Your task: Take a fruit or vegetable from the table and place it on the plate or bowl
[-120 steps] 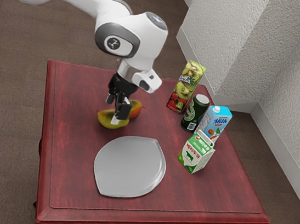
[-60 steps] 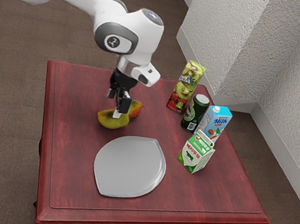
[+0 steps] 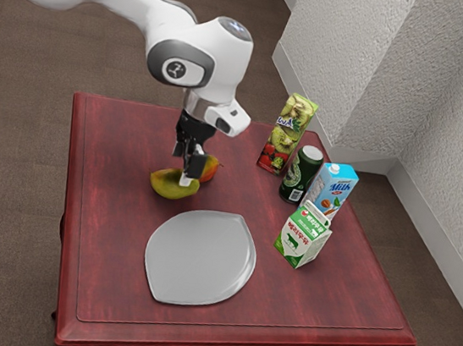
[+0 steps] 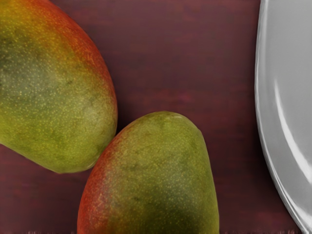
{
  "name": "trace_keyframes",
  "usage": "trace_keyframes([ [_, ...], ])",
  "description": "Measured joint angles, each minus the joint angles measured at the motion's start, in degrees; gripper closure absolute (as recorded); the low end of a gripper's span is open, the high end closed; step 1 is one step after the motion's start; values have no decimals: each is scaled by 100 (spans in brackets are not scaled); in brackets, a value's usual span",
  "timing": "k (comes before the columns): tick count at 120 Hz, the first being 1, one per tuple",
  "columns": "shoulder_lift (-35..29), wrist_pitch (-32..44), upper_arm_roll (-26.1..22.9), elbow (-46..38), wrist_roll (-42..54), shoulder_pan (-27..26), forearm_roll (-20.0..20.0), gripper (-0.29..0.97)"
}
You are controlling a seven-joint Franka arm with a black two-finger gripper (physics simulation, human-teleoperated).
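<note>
Two green-and-red mangoes lie touching on the dark red table (image 3: 104, 233): one (image 3: 164, 184) nearer the exterior view's left, the other (image 3: 208, 168) just behind it. My gripper (image 3: 185, 175) hangs open right above the spot where they meet, holding nothing. A grey plate (image 3: 201, 257) lies flat in front of the mangoes. In the wrist view one mango (image 4: 156, 180) sits directly under my hand, the second mango (image 4: 48, 87) lies beside it, and the plate's rim (image 4: 285, 112) curves past on the other side.
Toward the exterior view's right stand a tall kiwi juice carton (image 3: 288, 133), a green can (image 3: 300, 173), a blue milk carton (image 3: 330, 189) and a green-and-white carton (image 3: 302, 233). A white wall corner rises behind them. Bare table lies left of the plate.
My hand has lifted slightly and turned about its axis over the mangoes, so the fingers now line up more narrowly. The mangoes and plate have stayed put.
</note>
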Motion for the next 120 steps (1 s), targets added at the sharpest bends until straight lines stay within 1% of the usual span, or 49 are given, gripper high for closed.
trace_keyframes([
  [25,8,68,0,-180,58,1,-53,0],
  [120,16,329,30,-394,159,12,-96,0],
])
